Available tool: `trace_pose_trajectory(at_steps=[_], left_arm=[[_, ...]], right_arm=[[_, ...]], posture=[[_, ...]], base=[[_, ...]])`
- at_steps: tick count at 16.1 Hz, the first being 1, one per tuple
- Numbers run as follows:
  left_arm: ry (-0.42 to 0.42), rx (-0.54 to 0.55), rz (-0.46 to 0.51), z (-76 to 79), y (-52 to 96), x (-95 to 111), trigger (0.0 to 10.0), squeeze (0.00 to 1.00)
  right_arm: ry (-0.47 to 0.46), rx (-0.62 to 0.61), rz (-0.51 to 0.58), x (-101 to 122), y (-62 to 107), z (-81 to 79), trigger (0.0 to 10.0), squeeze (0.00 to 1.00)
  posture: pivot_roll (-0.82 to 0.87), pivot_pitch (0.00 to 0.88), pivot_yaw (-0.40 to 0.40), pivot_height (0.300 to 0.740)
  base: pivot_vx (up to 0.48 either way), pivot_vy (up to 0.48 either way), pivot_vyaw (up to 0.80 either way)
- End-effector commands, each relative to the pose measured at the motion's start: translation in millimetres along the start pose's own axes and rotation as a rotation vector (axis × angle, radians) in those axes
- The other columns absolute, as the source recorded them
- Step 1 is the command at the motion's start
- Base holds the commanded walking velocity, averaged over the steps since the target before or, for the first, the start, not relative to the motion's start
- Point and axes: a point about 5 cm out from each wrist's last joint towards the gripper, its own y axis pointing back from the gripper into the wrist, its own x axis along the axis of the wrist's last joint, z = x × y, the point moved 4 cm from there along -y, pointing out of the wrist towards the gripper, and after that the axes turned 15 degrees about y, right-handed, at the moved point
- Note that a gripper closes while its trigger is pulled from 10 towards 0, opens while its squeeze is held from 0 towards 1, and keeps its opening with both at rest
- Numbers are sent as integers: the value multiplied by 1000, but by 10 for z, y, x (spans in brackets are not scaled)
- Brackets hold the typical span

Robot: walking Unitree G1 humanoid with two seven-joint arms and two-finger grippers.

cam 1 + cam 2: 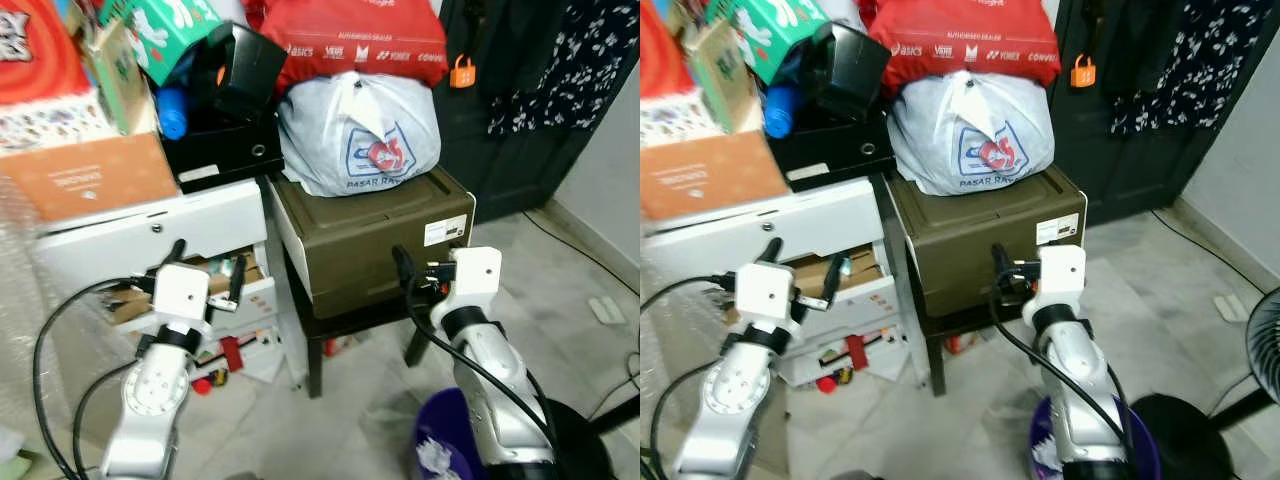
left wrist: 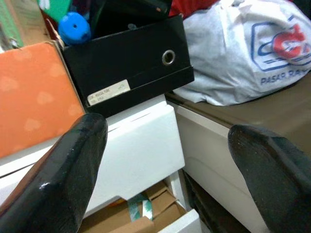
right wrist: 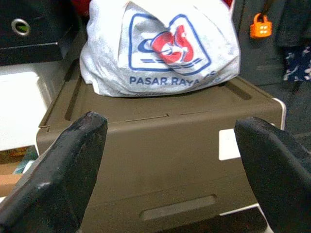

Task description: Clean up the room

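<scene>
Ahead of the left pincer (image 1: 208, 270), spread wide and empty, sits the open white drawer (image 1: 225, 290) stuffed with cardboard, just beyond its fingertips. Right pincer (image 3: 170, 160), also wide open and holding nothing, faces the brown storage box (image 3: 160, 145) carrying the white plastic bag (image 3: 160, 46). Likely the left arm is nearer the drawer clutter; the bag lies up and forward of the right.

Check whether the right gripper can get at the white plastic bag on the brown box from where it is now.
Probably yes. The right gripper is open and faces the brown box, with nothing between it and the white plastic bag above. It must rise first.
</scene>
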Motion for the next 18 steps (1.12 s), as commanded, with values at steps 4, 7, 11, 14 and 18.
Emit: trace_pose_trajectory(at_steps=[4,7,11,14,18], left_arm=[[14,-17,21,41,-30,65,10000,0],[31,6,28,13,-25,76,10000,0],[7,28,30,-10,-21,76,10000,0],[10,34,37,-29,-15,84,10000,0],[-72,80,-12,-63,-1,26,10000,0]], right_arm=[[57,-1,-4,23,-19,13,10000,0],[45,-16,-33,-29,-17,47,10000,0],[122,29,-17,-3,-26,-37,10000,0],[161,-36,-81,-66,-40,55,10000,0],[105,20,-28,34,-9,-20,10000,0]], posture=[[-147,0,15,740],[-146,0,16,740],[-145,0,17,740],[-145,0,16,740],[-145,0,19,740]], base=[[352,0,0],[336,0,0],[0,0,0],[0,0,0],[0,0,400]])
